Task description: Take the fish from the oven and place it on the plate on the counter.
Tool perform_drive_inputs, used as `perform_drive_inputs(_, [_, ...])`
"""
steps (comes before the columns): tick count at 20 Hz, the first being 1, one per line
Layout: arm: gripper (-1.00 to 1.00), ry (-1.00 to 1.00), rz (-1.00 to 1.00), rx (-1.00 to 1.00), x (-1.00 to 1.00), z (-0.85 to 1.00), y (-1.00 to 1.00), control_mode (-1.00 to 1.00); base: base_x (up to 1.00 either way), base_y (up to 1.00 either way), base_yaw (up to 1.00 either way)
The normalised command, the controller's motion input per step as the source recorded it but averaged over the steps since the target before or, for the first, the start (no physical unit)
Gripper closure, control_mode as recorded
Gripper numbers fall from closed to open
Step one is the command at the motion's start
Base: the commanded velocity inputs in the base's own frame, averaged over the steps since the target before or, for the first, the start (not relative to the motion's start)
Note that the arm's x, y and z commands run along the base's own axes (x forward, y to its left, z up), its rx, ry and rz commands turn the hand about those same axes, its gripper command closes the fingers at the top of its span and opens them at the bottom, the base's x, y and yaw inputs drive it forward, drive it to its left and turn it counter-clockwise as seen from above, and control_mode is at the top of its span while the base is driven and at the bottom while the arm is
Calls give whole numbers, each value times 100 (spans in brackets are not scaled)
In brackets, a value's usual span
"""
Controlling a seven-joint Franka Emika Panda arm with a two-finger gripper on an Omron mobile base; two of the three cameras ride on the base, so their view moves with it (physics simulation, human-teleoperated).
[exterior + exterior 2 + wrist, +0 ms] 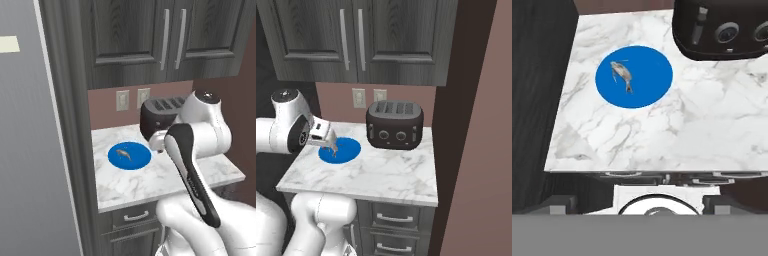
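The fish [622, 75] lies on the plate [652, 85], at about 10 o'clock from the plate's centre and inside the rim. The gripper [332, 145] holds nothing; its jaws stand spread wide, well back from the plate. Judged from this, placement is complete and the gripper is already withdrawn: stay clear of the plate, jaws kept apart, and avoid sweeping toward the toaster [395, 124] at 2 o'clock. The fish is slim, grey-silver and slightly curved. The plate is round, flat and bright blue. The counter [702, 125] is white, marble-look, with grey veins.
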Motion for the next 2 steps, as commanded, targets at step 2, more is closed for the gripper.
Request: perform_drive_inputs(2, [-100,-14,3,0,-34,72,-6,-100,0,0,0])
